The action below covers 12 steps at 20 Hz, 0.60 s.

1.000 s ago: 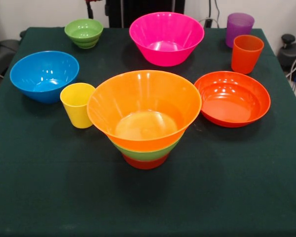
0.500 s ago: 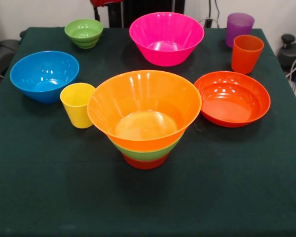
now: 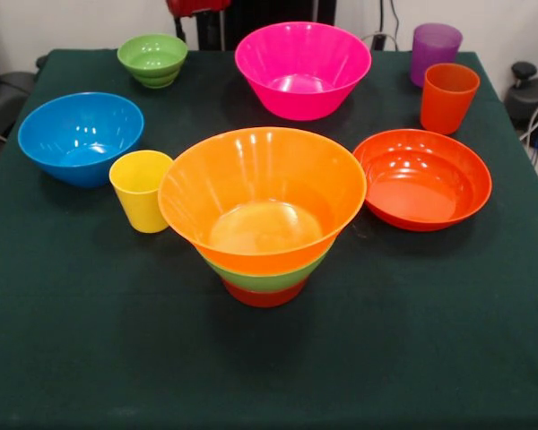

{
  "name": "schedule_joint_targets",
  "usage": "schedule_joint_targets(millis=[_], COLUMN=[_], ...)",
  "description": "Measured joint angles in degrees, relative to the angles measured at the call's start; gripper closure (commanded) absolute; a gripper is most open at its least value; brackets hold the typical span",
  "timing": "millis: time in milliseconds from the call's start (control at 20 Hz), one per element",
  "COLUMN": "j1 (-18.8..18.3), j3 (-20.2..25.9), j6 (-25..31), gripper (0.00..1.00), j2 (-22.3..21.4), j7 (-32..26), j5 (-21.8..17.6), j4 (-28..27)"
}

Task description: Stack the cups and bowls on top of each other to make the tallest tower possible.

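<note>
The tower [image 3: 262,206] stands mid-table: a small red-orange bowl [image 3: 263,295] at the base, a medium green bowl [image 3: 265,277] in it, and a large yellow-orange bowl [image 3: 262,179] on top. A small ribbed green bowl [image 3: 152,58] sits alone at the far left. The yellow cup [image 3: 141,190] stands just left of the tower. The orange cup [image 3: 447,97] and purple cup [image 3: 434,51] are at the far right. A red part of the arm [image 3: 195,6] shows at the top edge, behind the small green bowl and well clear of everything.
A blue bowl [image 3: 79,137] sits at the left, a large pink bowl [image 3: 302,68] at the far middle, and a shallow orange bowl [image 3: 421,177] right of the tower. Dark green cloth [image 3: 269,376] covers the table. Cables and dark objects lie beyond the right edge.
A red part of the arm has come into view at the top edge, where only a dark piece showed a second ago. No bowl or cup has moved.
</note>
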Motion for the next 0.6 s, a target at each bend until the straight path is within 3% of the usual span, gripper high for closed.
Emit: schedule_joint_targets(millis=[200, 600], j1=[-3.30, -13.97], j3=[0.53, 5.71], j6=[0.07, 7.02], gripper=[0.00, 0.00], j2=[-1.04, -9.42], j7=[0.00, 0.00], j5=[1.62, 8.76], j4=[0.48, 6.17])
